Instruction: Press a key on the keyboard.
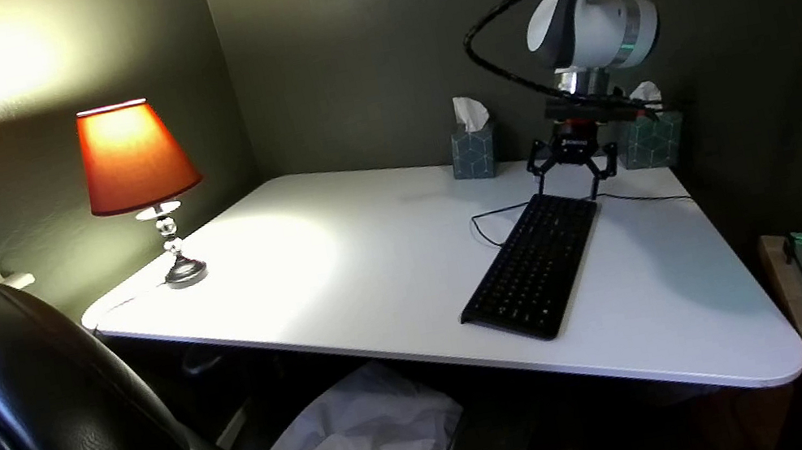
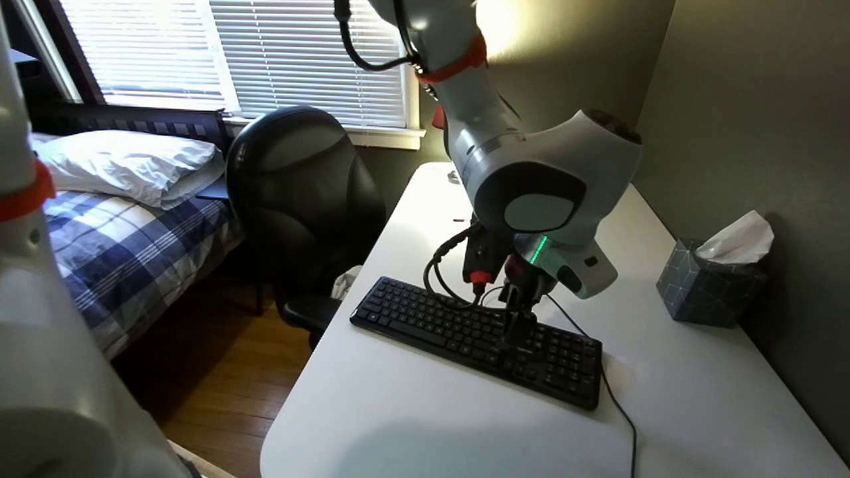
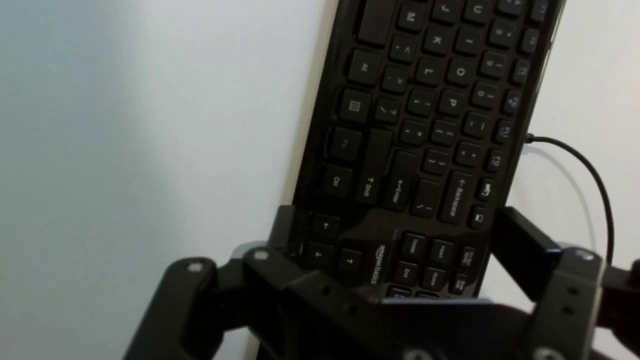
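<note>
The black keyboard [image 1: 532, 268] lies flat on the white table. It also shows in an exterior view [image 2: 425, 317] and in the wrist view [image 3: 425, 125], where its lettered keys, arrow keys and Backspace are readable. Its thin black cable [image 3: 595, 170] leaves the far long edge. My gripper [image 1: 569, 194] points down over the keyboard's number-pad end. In the wrist view my gripper [image 3: 395, 214] is open and empty, its fingers spread about as wide as the keyboard, near the arrow and navigation keys. The number pad is mostly hidden behind the gripper there. I cannot tell if the fingertips touch anything.
The white table [image 1: 345, 284] carries a lit red-shaded lamp [image 1: 138, 160] and two tissue boxes, one [image 1: 473, 153] by the wall and one [image 1: 652, 141] behind the gripper. A black chair [image 2: 302, 199] stands at the table's edge. A bed [image 2: 133, 226] is beyond it.
</note>
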Tool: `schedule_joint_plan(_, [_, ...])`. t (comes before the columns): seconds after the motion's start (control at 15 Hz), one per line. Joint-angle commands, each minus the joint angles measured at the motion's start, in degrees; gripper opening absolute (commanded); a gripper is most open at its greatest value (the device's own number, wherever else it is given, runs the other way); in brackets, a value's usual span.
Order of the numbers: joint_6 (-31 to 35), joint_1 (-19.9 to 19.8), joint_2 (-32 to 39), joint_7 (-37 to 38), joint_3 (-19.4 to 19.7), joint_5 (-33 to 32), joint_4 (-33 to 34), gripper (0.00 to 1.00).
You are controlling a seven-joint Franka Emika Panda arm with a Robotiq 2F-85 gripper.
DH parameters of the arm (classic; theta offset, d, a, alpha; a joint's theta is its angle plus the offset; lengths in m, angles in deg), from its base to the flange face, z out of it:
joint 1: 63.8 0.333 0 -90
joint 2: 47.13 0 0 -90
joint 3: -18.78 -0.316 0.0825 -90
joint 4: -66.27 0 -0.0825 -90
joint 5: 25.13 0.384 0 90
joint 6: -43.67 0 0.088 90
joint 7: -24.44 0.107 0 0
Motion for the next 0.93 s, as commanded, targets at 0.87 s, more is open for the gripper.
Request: schedule_joint_plan(0.87, [8.3, 3.1, -14.32, 23.69, 1.11, -31.1, -11.16, 1.0])
